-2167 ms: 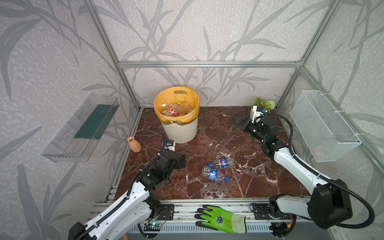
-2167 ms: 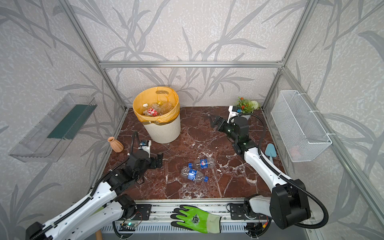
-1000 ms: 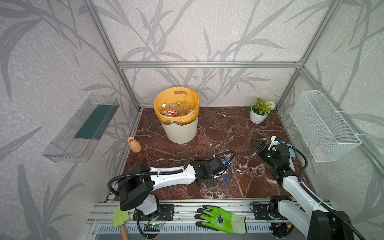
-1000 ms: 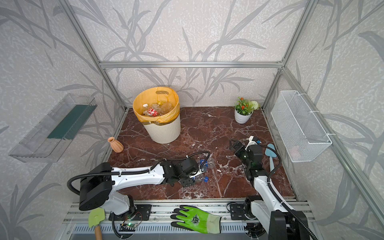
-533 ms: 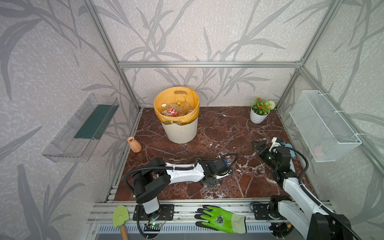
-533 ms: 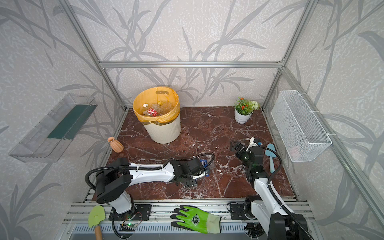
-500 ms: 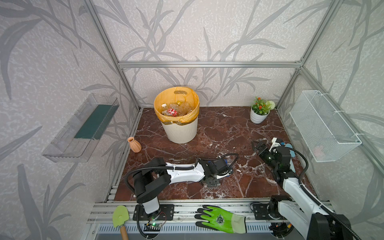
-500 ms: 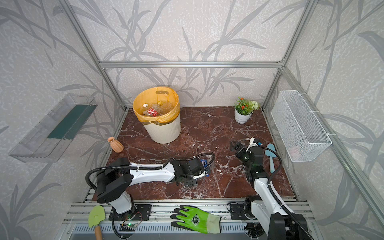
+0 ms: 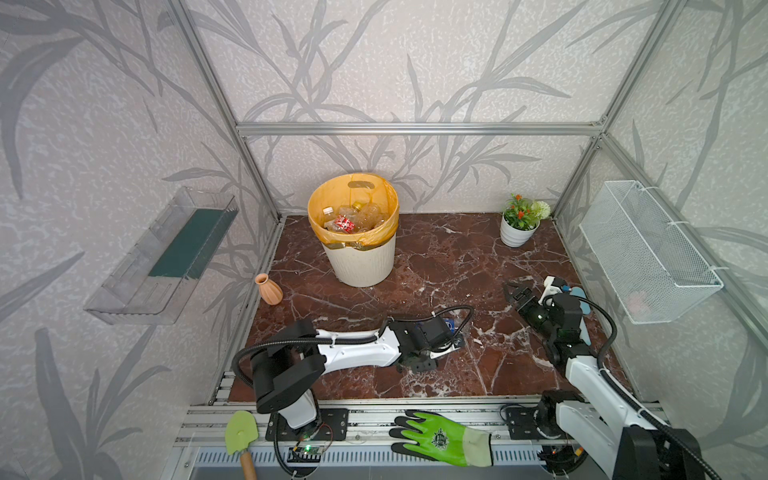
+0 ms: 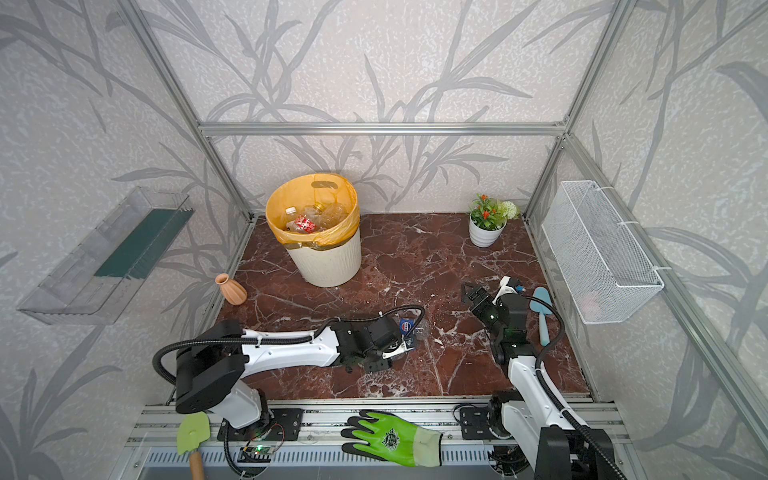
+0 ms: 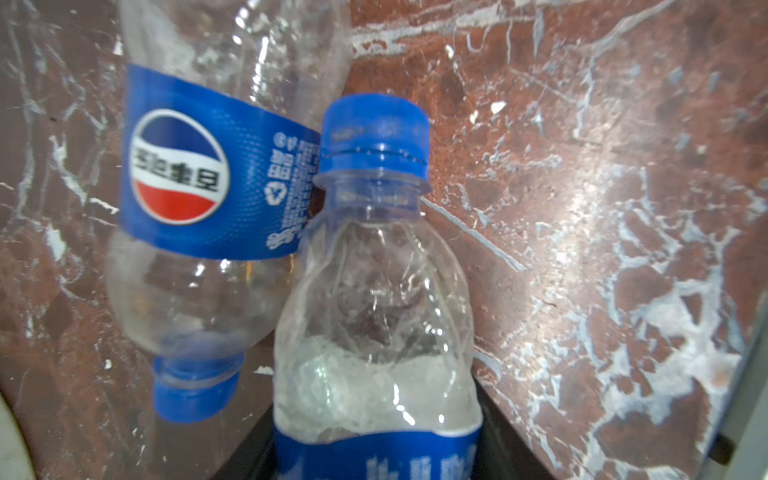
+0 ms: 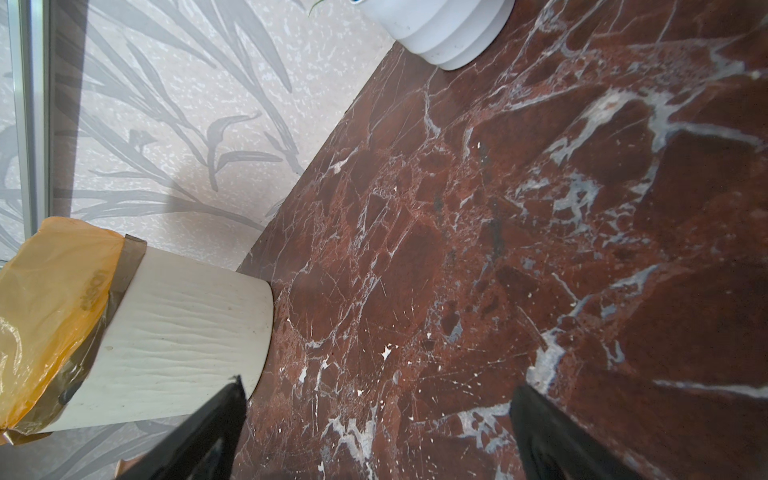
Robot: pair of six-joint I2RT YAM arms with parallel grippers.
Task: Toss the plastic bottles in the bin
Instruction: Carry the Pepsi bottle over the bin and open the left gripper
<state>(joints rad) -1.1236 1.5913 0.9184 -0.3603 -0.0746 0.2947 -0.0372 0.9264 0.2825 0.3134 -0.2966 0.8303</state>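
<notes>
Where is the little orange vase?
In both top views the terracotta vase stands upright at the marble table's left edge, left of the bin and a bit nearer the camera.

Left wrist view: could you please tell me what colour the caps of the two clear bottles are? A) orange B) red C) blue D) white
C: the front bottle and the Pepsi bottle touching it are both blue-capped.
</notes>
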